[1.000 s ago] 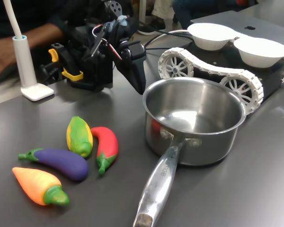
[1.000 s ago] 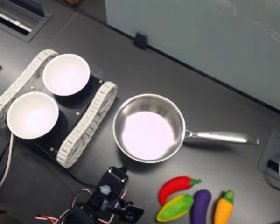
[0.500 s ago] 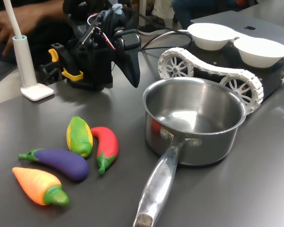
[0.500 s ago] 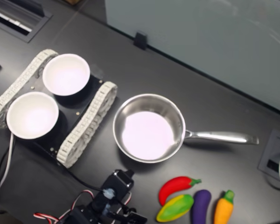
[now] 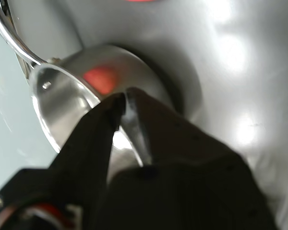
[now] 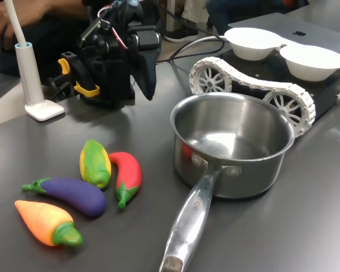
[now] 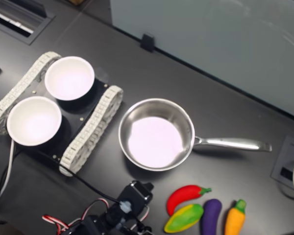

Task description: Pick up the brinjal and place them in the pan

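Dark grey counter (image 6: 306, 226) carried everything. Largest on it was a black tracked vehicle with white treads (image 6: 255, 90), set toward the counter's far edge in the first exterior view, with two round white bowls (image 7: 68, 78) on its deck. Beside it stood the round, shiny stainless-steel saucepan (image 6: 233, 148) (image 7: 156, 134), empty, its long riveted handle (image 6: 188, 226) running toward the counter's near edge in the first exterior view. The black servo arm (image 6: 110, 56) rose at the far edge, well apart from the toys. Its dark gripper (image 6: 147, 76) (image 5: 123, 103) hung in the air above the counter near the saucepan's rim; in the wrist view the two fingers nearly met at the tips with only a thin sliver between them, and nothing was held. The small, glossy purple toy eggplant with a green stem cap (image 6: 71, 194) (image 7: 211, 215) lay on the counter, well apart from the gripper, between an orange toy carrot (image 6: 45, 223) and a yellow-green toy corn cob (image 6: 95, 163). A red toy chilli (image 6: 126, 177) lay just beside the corn cob, on the saucepan's side.
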Controlling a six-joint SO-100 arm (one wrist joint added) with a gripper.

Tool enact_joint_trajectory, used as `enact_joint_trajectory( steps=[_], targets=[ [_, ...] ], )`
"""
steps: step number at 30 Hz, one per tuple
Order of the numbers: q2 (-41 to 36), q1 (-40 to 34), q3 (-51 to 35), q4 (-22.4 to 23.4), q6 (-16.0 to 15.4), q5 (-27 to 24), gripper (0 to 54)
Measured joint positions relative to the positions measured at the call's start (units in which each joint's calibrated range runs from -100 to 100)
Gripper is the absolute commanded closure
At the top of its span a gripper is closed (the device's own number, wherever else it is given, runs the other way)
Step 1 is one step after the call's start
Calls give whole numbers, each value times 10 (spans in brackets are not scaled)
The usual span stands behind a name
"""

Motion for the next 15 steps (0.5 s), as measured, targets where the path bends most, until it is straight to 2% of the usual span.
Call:
enact_joint_trajectory(
  steps=[6,9,12,15],
  targets=[
    [56,64,-84,0,-3,36,522],
    [84,106,-118,0,-27,54,518],
    [111,165,-146,0,-63,75,518],
    [136,201,-161,0,-79,90,518]
  ],
)
